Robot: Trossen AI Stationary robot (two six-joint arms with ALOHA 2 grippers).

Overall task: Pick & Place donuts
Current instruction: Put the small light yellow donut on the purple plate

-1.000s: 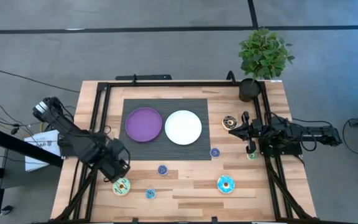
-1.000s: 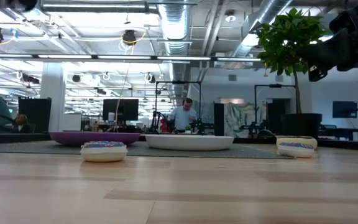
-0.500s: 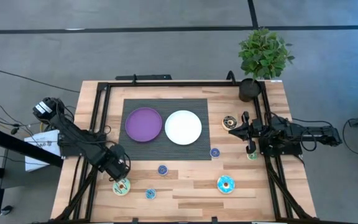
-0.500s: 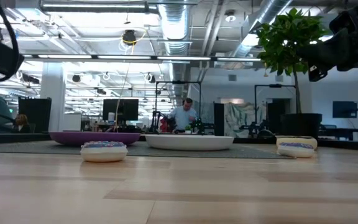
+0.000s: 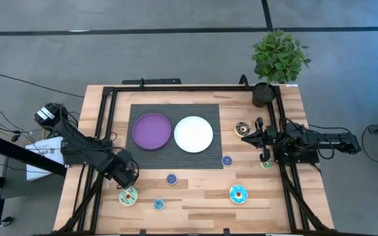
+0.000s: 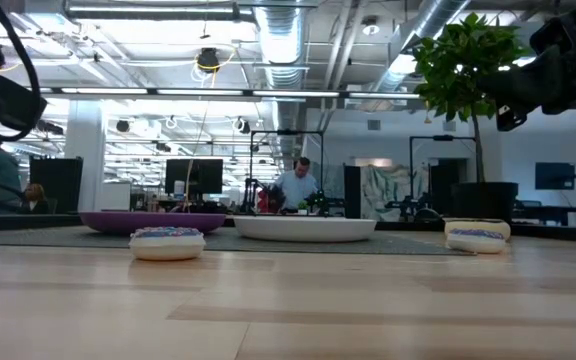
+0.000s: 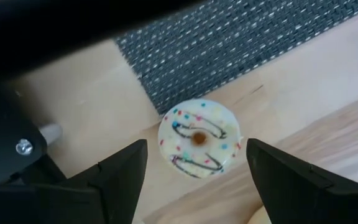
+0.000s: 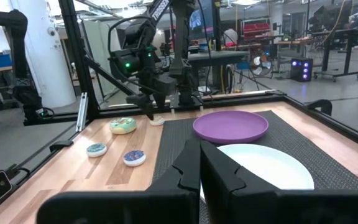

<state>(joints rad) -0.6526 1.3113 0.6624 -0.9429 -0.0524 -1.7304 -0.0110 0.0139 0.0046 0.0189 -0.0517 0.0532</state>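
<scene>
Donuts lie scattered on the tabletop (image 5: 195, 206) as the left claw (image 7: 194, 163), fingers spread, hovers over a cream donut (image 7: 198, 137) at the mat's (image 5: 176, 134) 7 o'clock corner; the right claw (image 8: 199, 167) waits clenched at 3 o'clock.

The dark left arm reaches in from the table's left edge, its wrist bent down over the near-left part of the tabletop. Its two-finger left gripper (image 7: 194, 165) hangs low with the dark fingers (image 7: 120, 174) spread wide apart, nothing between them touching either pad. The dark right arm reaches in across the table's right edge, and its right gripper (image 8: 201, 171) points inward across the table, fingers pressed together and holding nothing.
</scene>
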